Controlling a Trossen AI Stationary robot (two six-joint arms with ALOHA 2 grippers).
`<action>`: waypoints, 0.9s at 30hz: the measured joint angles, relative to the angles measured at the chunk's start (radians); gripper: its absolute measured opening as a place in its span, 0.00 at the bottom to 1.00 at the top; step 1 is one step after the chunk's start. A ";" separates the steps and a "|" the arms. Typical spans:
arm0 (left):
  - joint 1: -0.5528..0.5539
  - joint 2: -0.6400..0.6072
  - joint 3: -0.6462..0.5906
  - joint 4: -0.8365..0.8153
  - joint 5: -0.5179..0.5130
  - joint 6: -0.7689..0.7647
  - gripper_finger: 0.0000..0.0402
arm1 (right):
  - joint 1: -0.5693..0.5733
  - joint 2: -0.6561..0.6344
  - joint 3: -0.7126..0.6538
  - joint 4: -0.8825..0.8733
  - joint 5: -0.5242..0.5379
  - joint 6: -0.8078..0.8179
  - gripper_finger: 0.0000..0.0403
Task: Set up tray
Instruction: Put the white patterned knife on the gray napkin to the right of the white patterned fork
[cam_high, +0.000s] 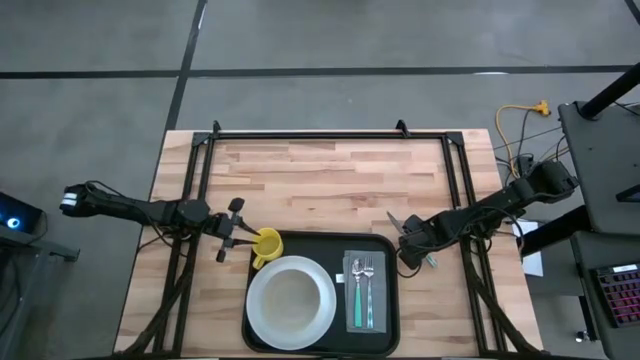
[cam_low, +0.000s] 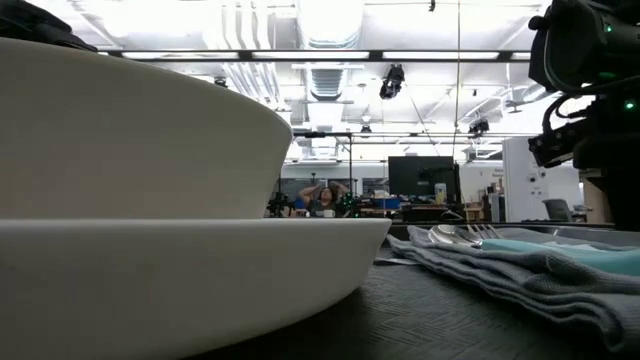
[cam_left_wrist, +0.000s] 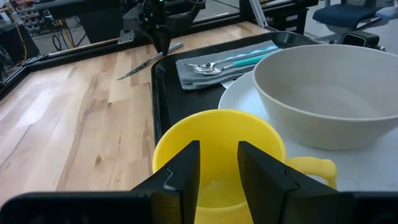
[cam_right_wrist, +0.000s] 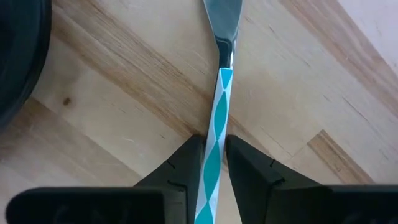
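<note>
At the yellow mug by the tray's (cam_high: 387, 318) ten o'clock corner, your left end effector (cam_high: 238, 237) was part open. The tray sat at the bench's (cam_high: 320, 180) six o'clock edge. At the tray's two o'clock, your right end effector (cam_right_wrist: 212, 163) pinched a teal-handled knife (cam_right_wrist: 219, 106).

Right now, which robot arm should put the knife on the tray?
The right one, probably. Its right gripper is already shut on the knife beside the tray, while the left gripper is part open at the yellow cup.

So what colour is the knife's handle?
The knife handle is teal with white diamond shapes, clearest in the right wrist view.
</note>
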 joint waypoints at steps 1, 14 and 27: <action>0.000 0.000 0.000 0.000 0.000 0.000 0.23 | 0.000 0.000 0.000 0.000 -0.001 0.003 0.18; 0.000 0.000 0.000 0.000 0.000 0.000 0.23 | -0.001 0.000 0.000 0.002 -0.010 0.038 0.05; 0.000 0.000 0.000 0.000 0.000 0.000 0.23 | 0.000 -0.038 0.057 0.000 -0.011 0.042 0.05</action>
